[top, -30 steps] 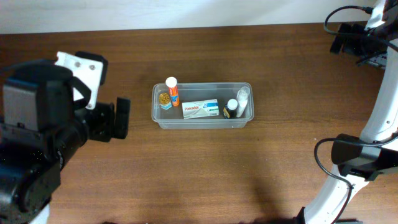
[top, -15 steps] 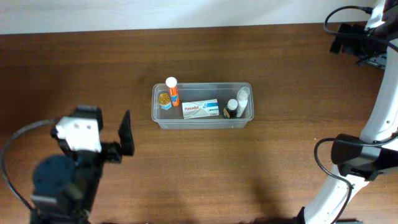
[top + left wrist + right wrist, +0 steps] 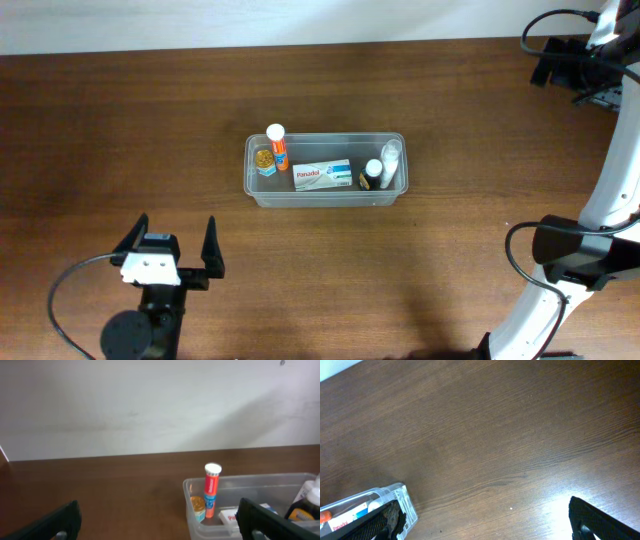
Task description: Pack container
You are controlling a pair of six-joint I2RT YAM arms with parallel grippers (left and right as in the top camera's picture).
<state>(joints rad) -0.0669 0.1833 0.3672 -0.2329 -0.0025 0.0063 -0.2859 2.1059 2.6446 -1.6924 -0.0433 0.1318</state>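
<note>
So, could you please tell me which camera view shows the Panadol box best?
Overhead: the Panadol box lies in the container, whole and readable. The left wrist view catches only a corner; the right wrist view, a sliver.

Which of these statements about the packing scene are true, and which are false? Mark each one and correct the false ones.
1. The Panadol box lies inside the container. True.
2. The orange tube lies flat on the table outside the container. False: it stands upright inside the container, at the end nearer the left arm.
3. The left gripper is open and holds nothing. True.
4. The left gripper is touching the container. False: it is well apart from it, near the front edge of the table.
5. A lid covers the container. False: its top is open.
</note>
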